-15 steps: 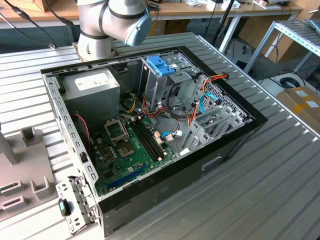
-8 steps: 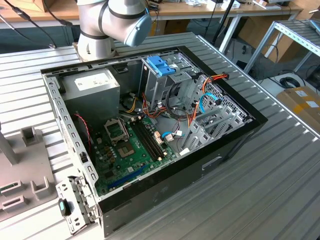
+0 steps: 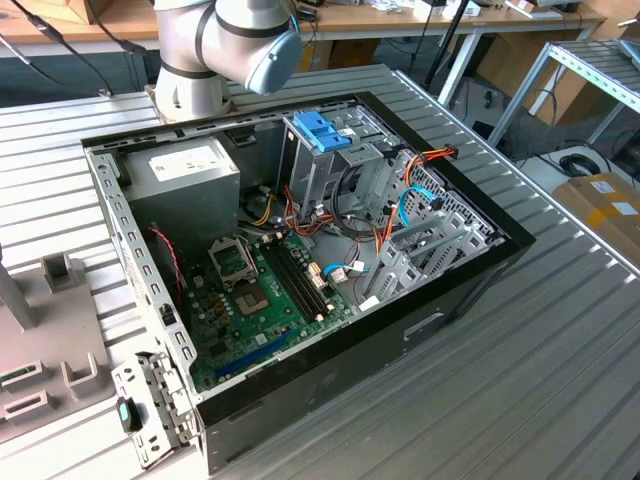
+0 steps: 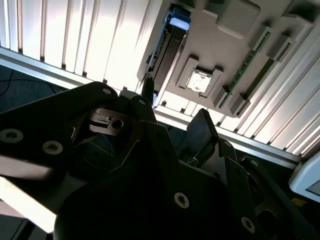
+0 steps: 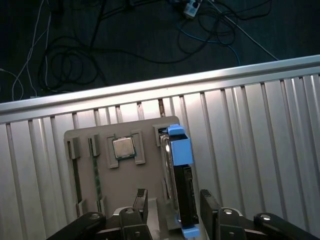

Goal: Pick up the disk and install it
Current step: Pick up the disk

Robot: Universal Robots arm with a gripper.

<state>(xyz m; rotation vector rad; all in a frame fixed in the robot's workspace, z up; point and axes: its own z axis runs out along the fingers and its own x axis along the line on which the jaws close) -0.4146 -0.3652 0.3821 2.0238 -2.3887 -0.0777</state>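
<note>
we see the claw [image 5: 174, 197] with its fingers [image 5: 141, 197] spread apart, one on either side of the disk [image 5: 183, 187], a gap showing at each flank. the disk stands on edge in a slot along the outer side of a grey holder [image 5: 125, 180], its blue rail [image 5: 179, 145] end pointing toward the rim of the counter [image 5: 260, 145], which runs just beyond the holder. bare ribbed counter lies open beside the disk.

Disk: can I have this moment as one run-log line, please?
disk: on edge in grey holder, not lifted | hand: open, straddling disk | computer case: open
</note>
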